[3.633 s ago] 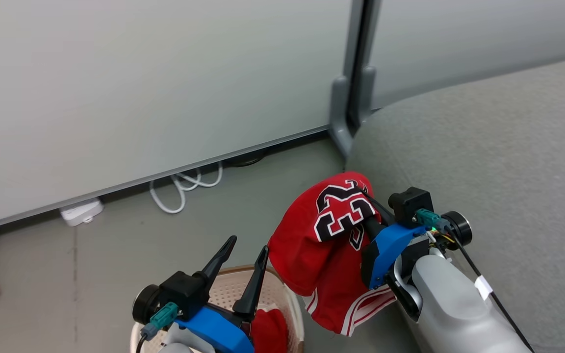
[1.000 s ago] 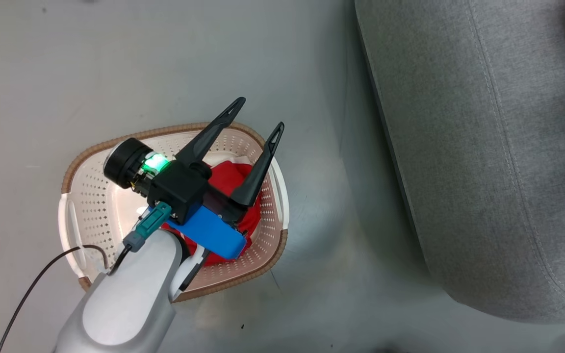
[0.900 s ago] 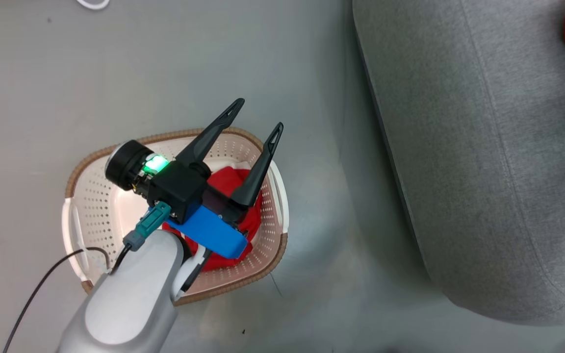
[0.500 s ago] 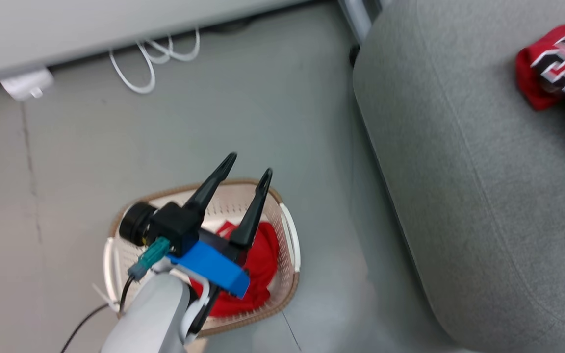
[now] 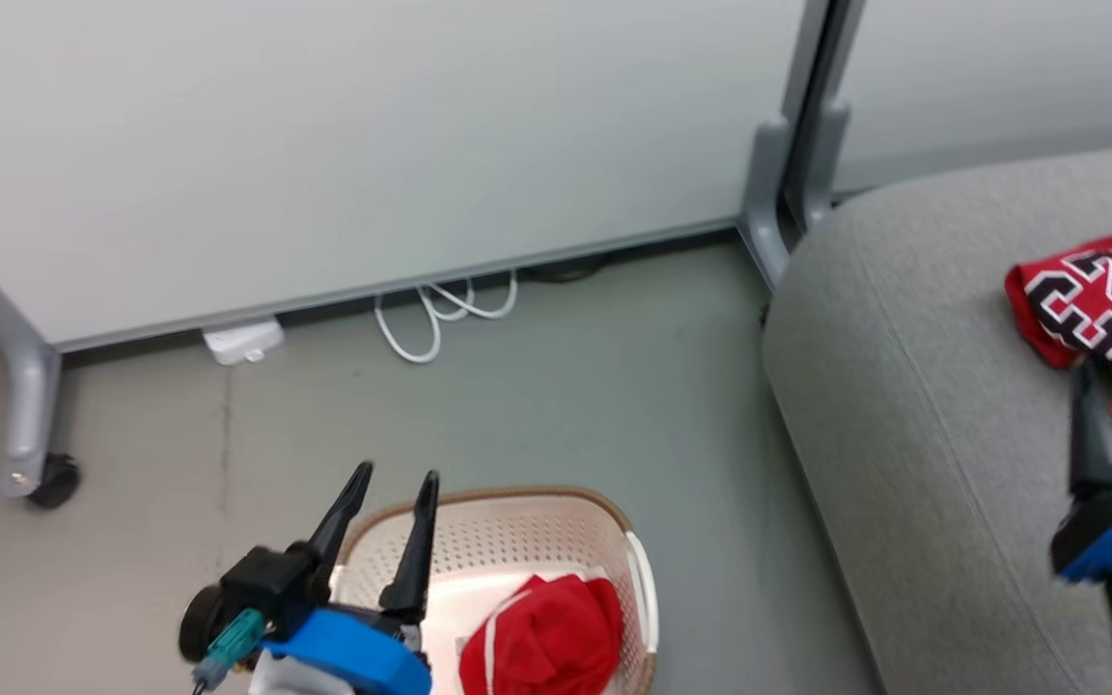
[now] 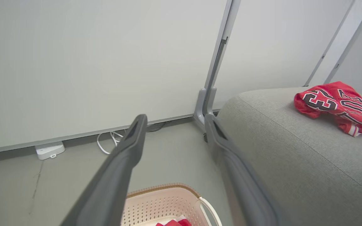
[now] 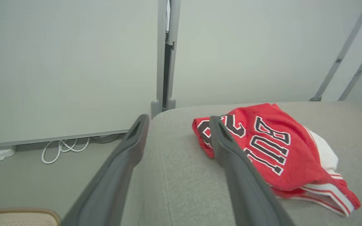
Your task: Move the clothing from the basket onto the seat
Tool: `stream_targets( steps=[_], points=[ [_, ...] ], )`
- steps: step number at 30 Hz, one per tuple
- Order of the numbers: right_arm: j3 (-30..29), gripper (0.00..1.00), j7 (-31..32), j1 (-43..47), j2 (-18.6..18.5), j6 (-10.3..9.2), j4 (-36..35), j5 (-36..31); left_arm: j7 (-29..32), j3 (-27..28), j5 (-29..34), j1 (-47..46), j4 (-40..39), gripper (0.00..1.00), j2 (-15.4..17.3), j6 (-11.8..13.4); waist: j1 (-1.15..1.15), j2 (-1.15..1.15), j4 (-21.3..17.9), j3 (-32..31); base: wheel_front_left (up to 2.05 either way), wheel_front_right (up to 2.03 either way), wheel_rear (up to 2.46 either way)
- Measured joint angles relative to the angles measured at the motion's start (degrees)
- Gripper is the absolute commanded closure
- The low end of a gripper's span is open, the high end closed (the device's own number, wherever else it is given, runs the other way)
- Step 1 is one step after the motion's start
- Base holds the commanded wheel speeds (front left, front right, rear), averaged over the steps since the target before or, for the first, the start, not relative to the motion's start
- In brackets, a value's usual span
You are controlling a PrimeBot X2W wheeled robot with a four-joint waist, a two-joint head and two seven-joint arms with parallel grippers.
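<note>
The red jersey point(image 5: 1092, 304) with black-and-white numerals lies crumpled on the grey seat point(image 5: 913, 405), also seen as the jersey point(image 7: 262, 144). My right gripper point(image 7: 178, 119) hovers open and empty just short of it, one dark finger point(image 5: 1087, 425) showing at the head view's right edge. A second red garment point(image 5: 542, 637) with white trim sits in the cream basket point(image 5: 498, 502) on the floor. Beside the basket's left rim my left gripper point(image 5: 397, 473) stands open with nothing in it, fingers pointing toward the wall.
Pale partition panels stand behind, joined at a grey post and foot point(image 5: 773, 203) by the seat's corner. A white cable point(image 5: 440, 314) and a white adapter point(image 5: 242, 340) lie along the wall. A grey leg on a castor point(image 5: 30, 434) stands at the left.
The right gripper held the jersey 3.6 s ago; the jersey now lies free on the seat and that gripper is open. The head camera has tilted up from the basket toward the wall.
</note>
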Motion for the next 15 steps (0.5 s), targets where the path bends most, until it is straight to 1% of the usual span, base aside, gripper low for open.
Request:
stream_targets(
  steps=[5, 10, 15],
  points=[
    [1.6, 0.00, 2.0, 8.7, 6.0, 0.01, -10.8, -0.9, 0.0, 3.7, 0.8, 3.5, 0.0, 0.00, -0.1, 0.4, 0.01, 0.00, 3.1, -3.0, 0.00, 0.00, 0.00],
    [4.0, 0.00, 2.6, 14.6, 8.3, 0.01, -15.6, -0.7, 0.0, 7.2, 1.0, 5.8, -0.5, 0.00, -0.5, 0.7, 0.01, 0.00, 5.9, -4.7, 0.00, 0.00, 0.00],
    [5.7, 0.00, 3.2, 18.1, 10.2, 0.01, -18.1, -1.0, 0.0, 9.3, 2.1, 6.9, -0.6, 0.00, -0.8, 0.5, 0.02, 0.00, 8.2, -5.6, 0.00, 0.00, 0.00]
  ],
)
